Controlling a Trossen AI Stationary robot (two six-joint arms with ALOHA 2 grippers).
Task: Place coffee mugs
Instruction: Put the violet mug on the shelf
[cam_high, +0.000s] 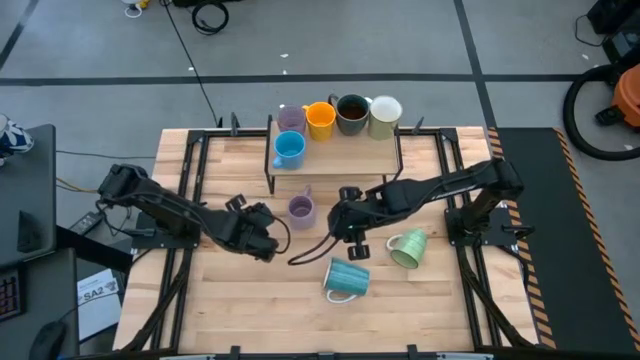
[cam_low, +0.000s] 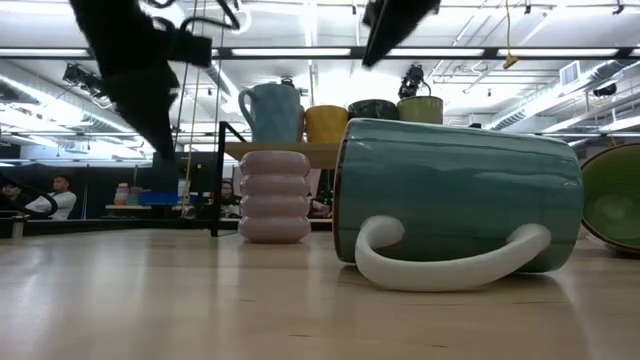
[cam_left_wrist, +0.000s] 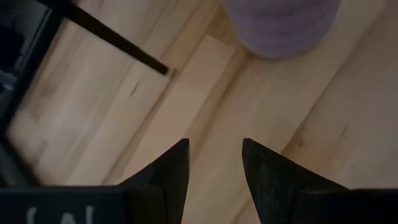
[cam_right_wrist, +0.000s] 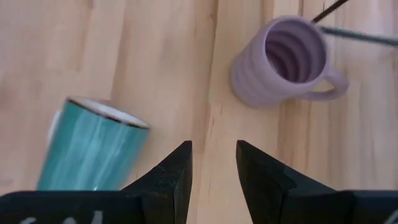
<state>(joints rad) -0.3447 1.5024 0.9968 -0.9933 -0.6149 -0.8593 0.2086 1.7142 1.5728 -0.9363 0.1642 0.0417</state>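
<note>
Five mugs (cam_high: 338, 119) shelved — three (cam_high: 347, 277) on table

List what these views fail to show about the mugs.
- Low view: pale green mug cut off by the picture's right edge.
- Low view: shelf mugs partly hidden behind the teal mug.
- Left wrist view: lavender mug cut off by the picture's edge.

lavender ribbed mug (cam_high: 301, 209): pale purple, ringed | teal mug (cam_high: 347, 278): streaked teal, white handle | pale green mug (cam_high: 408, 248): light green | blue mug (cam_high: 289, 150): sky blue | orange mug (cam_high: 320, 119): orange-yellow | dark brown mug (cam_high: 352, 113) | cream mug (cam_high: 385, 115) | table (cam_high: 240, 310): pale wood planks
</note>
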